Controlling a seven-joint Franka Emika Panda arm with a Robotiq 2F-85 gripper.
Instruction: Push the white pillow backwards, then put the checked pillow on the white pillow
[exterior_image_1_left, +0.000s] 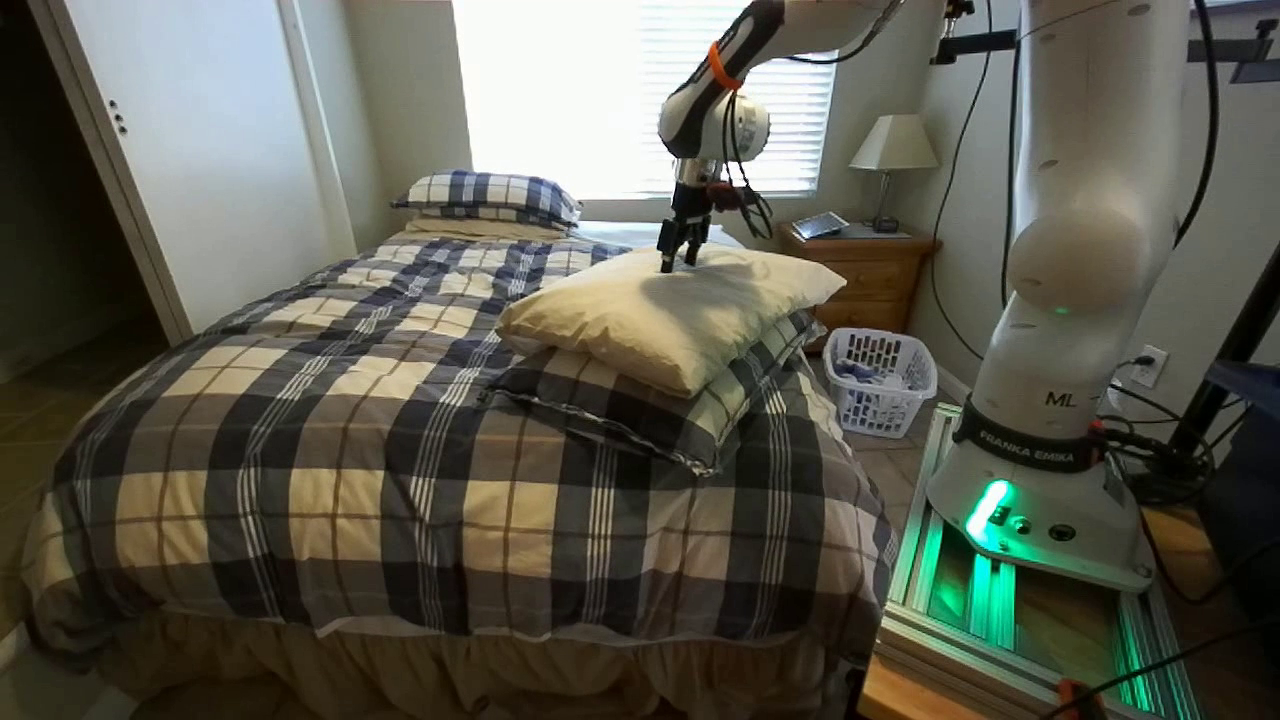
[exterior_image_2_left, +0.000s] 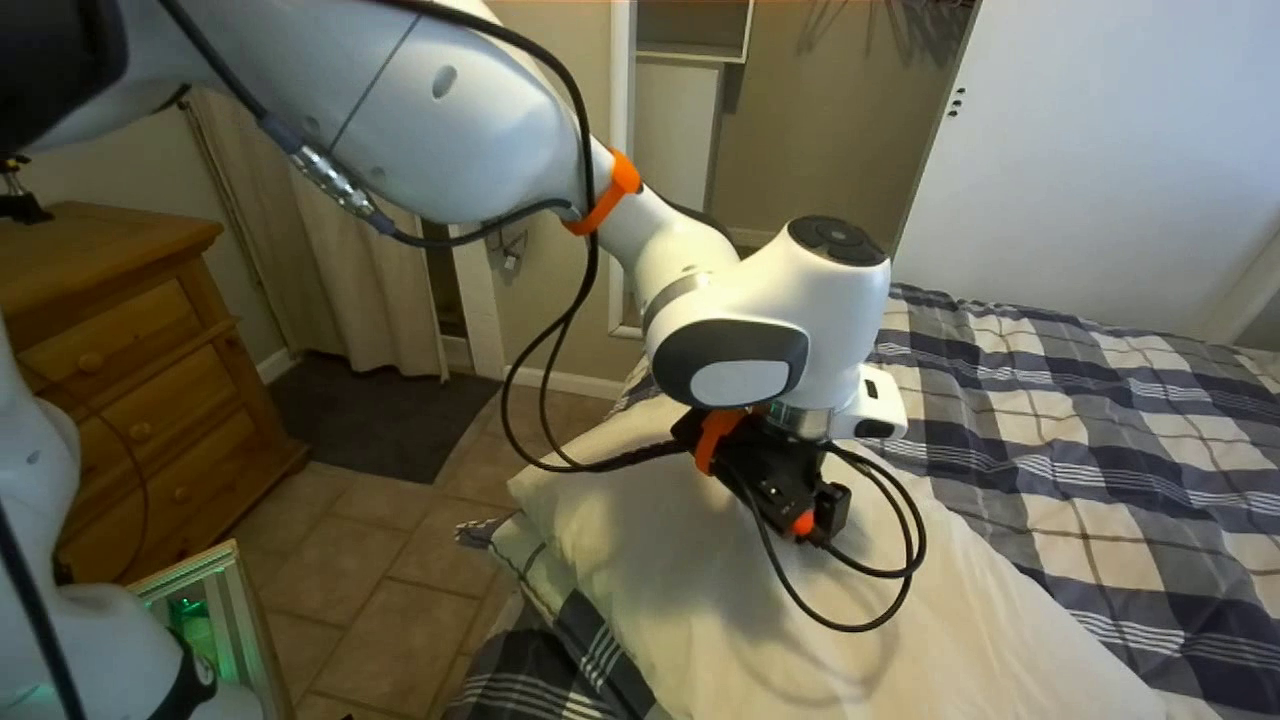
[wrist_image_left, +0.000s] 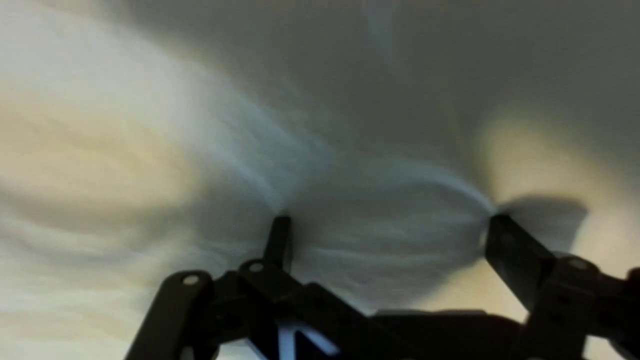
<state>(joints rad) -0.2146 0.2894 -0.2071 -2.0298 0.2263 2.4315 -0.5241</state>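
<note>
- White pillow (exterior_image_1_left: 600, 320), plain cream, rectangular, soft fabric, lies on top of the large, rectangular, navy, cream and tan checked pillow (exterior_image_1_left: 640, 415), which shows only along the near and right-hand edges in an exterior view.
- At far left there, a tall, flat white door panel (exterior_image_1_left: 210, 120).
- Next, the navy, grey and cream plaid cloth bedspread (exterior_image_1_left: 330, 420), lightly rumpled, spread wide and running under the checked pillow.
- At its far end, a blue-and-white plaid rectangular fabric pillow (exterior_image_1_left: 485, 193), well apart from the white pillow.
- Behind, a bright rectangular window (exterior_image_1_left: 560, 100) with white slatted blinds.
- Then the black two-fingered gripper (exterior_image_1_left: 679, 263), pointing down at the white pillow. In the wrist view its fingers (wrist_image_left: 279, 245) stand wide apart, tips touching the cream fabric, creases running up to them.
- Further right, a brown wooden nightstand (exterior_image_1_left: 885, 262) bearing a cream-shaded, slim-stemmed lamp (exterior_image_1_left: 893, 145).
- In front of it, a white plastic slotted basket (exterior_image_1_left: 880, 410) holding pale bluish cloth (exterior_image_1_left: 868, 376).
- At far right, the white jointed robot arm (exterior_image_1_left: 1060, 380), its base glowing green.
</note>
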